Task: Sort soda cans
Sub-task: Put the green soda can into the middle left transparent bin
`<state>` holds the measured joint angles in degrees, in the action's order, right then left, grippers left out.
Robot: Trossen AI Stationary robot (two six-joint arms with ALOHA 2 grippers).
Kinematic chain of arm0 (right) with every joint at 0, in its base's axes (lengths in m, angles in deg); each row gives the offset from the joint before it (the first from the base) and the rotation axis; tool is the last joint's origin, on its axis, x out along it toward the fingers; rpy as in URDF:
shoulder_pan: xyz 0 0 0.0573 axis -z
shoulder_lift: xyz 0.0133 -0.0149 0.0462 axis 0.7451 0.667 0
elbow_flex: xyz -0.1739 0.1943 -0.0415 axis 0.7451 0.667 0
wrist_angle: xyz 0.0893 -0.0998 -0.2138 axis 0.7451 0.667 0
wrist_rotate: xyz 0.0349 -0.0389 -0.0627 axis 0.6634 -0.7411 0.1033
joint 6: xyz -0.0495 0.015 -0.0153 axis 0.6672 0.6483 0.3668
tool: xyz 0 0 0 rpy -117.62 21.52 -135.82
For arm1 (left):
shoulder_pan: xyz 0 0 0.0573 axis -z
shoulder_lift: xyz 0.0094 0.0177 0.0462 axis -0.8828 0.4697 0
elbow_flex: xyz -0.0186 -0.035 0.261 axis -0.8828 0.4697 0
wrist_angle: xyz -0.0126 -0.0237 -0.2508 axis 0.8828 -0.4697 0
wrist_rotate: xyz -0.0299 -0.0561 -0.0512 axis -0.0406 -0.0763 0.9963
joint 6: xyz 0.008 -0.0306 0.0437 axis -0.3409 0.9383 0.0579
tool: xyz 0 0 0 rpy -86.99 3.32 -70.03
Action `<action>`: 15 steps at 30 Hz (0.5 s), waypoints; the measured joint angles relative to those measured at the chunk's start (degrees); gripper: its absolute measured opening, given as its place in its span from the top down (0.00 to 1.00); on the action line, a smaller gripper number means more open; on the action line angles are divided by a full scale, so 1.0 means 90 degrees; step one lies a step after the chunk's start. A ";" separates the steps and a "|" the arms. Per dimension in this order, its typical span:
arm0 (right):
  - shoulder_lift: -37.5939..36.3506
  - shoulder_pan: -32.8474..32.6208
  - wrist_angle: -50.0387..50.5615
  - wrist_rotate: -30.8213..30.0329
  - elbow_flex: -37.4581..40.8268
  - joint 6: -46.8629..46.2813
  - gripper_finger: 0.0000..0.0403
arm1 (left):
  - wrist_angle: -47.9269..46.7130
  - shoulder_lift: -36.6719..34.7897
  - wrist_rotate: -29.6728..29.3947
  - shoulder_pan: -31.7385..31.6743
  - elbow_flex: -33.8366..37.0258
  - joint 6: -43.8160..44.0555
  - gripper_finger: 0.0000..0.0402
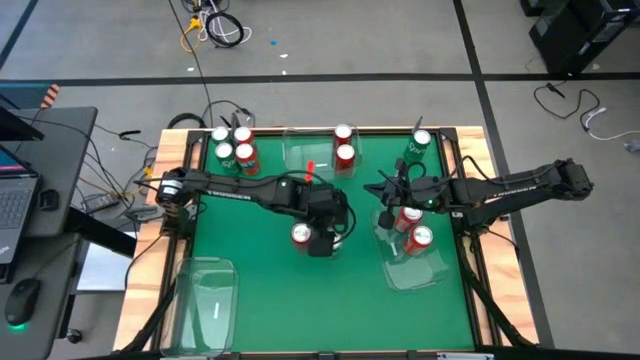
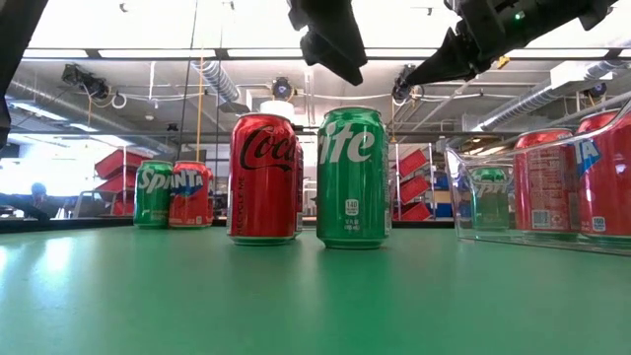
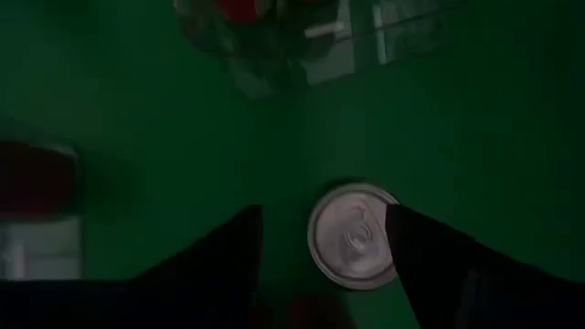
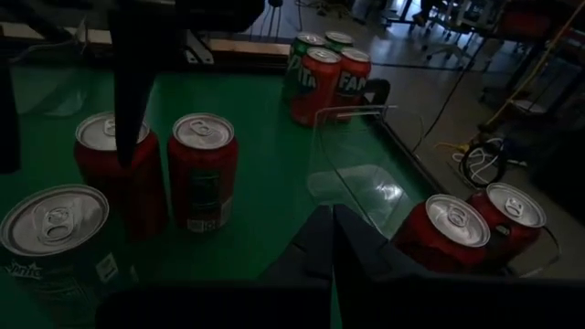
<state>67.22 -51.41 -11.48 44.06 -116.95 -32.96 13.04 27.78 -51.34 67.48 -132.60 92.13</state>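
Coca-Cola can [image 2: 263, 177], Sprite can [image 2: 352, 177], Fanta behind [image 2: 190, 195]

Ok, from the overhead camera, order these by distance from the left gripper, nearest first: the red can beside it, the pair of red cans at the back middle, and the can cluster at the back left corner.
1. Red metal can with silver top, mid-table, right beside the left gripper.
2. Pair of red cans, back middle.
3. Cluster of red and green cans, back left corner.

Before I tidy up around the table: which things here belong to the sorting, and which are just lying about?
Job:
soda cans
clear trays
left pincer, above a can
right pincer

Lying about:
laptop
mouse
floor cables
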 joint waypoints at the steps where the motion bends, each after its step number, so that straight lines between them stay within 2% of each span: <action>1: 0.0000 0.0000 0.0006 0.0000 0.0000 0.0000 1.00 | -0.0062 0.0000 0.0079 -0.0001 0.0002 -0.0012 0.42; 7: 0.0000 0.0000 0.0018 0.0000 0.0000 -0.0002 1.00 | -0.0123 0.0000 0.0369 0.0036 0.0000 0.0043 0.44; 15: 0.0002 0.0000 0.0023 0.0027 0.0000 -0.0002 1.00 | -0.0062 0.0000 0.0471 0.0109 0.0021 0.0251 0.34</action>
<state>67.24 -51.41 -11.27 44.31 -116.95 -32.98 12.49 27.78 -47.10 68.47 -132.41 94.39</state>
